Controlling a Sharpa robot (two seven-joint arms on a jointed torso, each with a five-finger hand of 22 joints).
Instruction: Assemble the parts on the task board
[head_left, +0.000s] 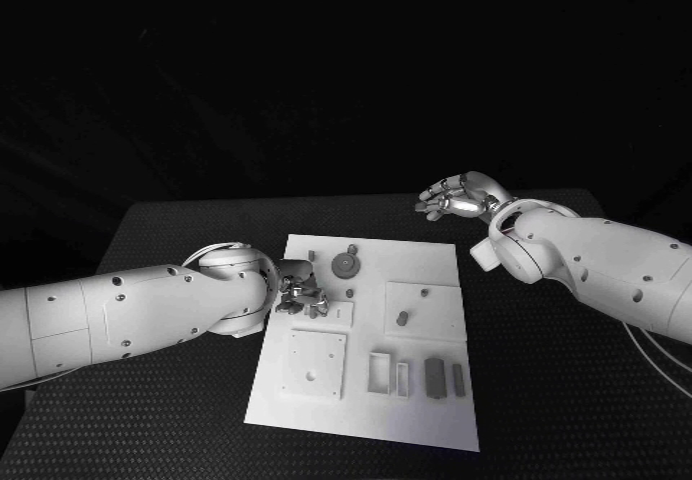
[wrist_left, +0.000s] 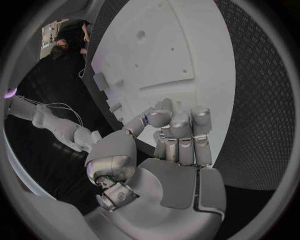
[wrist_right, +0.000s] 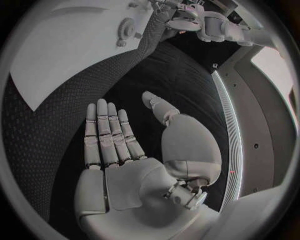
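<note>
Reaching over the left-centre edge of the task board (head_left: 361, 340) with left hand (head_left: 300, 296), fingers curled, contents impossible to tell. Idling right hand (head_left: 459, 197) upper right, spread, holding nothing. Probably approaching a part; needing gear (head_left: 346, 265) alignment next.

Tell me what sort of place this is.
Most likely a robotics lab test bench. A white task board with recessed slots and small parts lies on a black table, with the left hand over it and the right hand beyond its far edge.
</note>
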